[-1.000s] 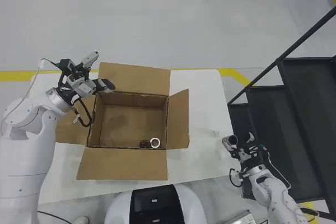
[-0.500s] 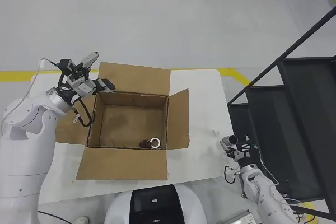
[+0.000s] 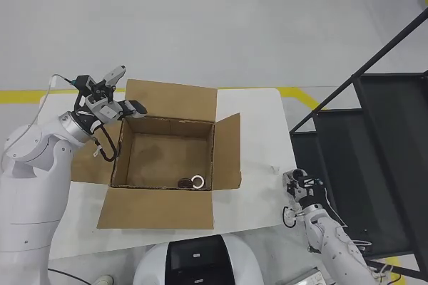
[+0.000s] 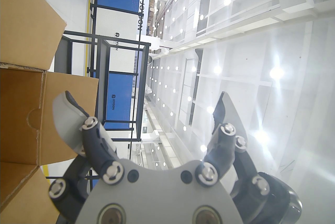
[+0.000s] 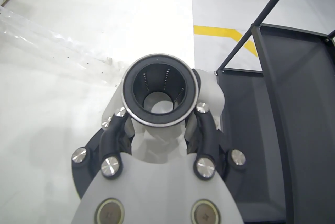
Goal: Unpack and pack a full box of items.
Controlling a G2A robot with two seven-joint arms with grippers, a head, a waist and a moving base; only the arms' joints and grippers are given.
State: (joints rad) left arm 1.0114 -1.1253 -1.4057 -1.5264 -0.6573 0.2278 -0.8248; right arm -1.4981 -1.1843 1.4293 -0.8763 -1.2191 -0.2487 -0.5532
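Sleeve, black, cylindrical, metal-rimmed (image 5: 160,94), pinched in right gripper (image 3: 297,183) at white table's (image 3: 260,121) near-right edge, presumably for packing. Left gripper (image 3: 126,90) spread wide, empty, at open brown cardboard box's (image 3: 227,153) far-left corner, idle.

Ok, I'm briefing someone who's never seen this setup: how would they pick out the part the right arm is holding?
Find the white table with the open box; at its right edge, next to the dark rack, is the right tool. Clamped in it is a short black sleeve, hollow right through with a silver rim, unlike the white ring in the box.
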